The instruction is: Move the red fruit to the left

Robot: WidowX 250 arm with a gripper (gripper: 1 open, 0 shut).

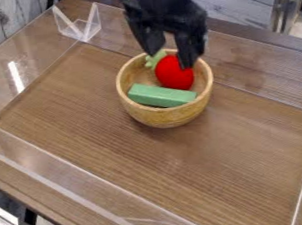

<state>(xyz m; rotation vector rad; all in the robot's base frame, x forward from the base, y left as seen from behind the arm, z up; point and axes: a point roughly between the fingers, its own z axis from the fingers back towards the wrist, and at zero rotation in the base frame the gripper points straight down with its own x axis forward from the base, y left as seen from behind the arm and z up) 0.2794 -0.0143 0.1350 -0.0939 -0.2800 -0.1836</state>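
Observation:
The red fruit (174, 74), a small bright red strawberry-like toy with a green leafy top, lies in the wooden bowl (167, 111) near the middle of the table. Beside it in the bowl lies a flat green block (157, 95). My black gripper (169, 52) hangs open just above the bowl, one finger coming down on each side of the fruit's top. Nothing is held between the fingers.
The bowl sits on a wood-grain tabletop (146, 175) enclosed by low clear acrylic walls (39, 165). A clear plastic stand (75, 26) is at the back left corner.

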